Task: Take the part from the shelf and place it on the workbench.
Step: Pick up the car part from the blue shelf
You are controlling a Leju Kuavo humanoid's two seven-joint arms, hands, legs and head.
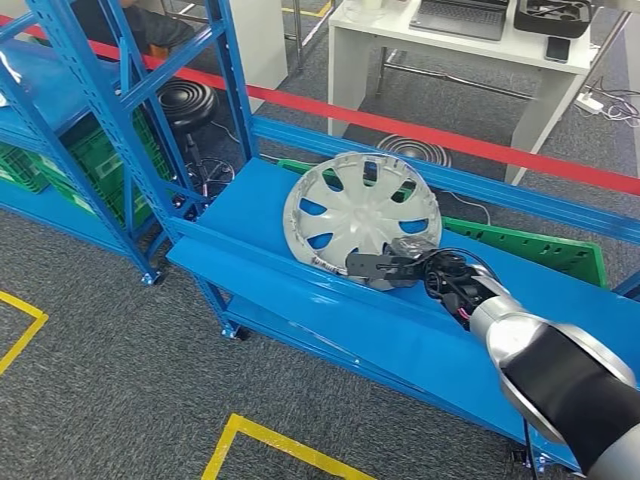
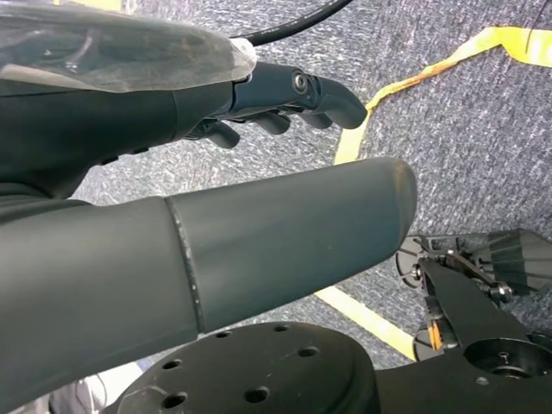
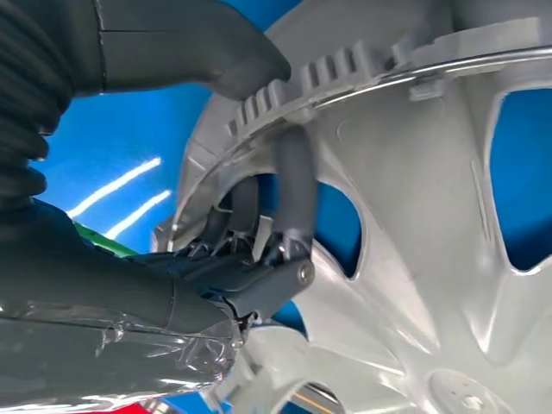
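Hubcap (image 1: 361,214) lies on the blue shelf (image 1: 249,215); the right hand (image 1: 392,268) grips its rim. Left hand (image 2: 273,99) hangs with fingers apart, holding nothing.

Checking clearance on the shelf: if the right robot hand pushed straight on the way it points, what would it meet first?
The right robot hand already grips the hubcap rim; pushing on would likely shove it across the blue shelf.

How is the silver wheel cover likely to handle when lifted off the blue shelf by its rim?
The wheel cover looks thin and full of cutouts, so probably light and slightly flexible. Gripped at one edge by the right robot hand, it may sag or swing. Its glossy surface could slip, though the ribbed rim should help.
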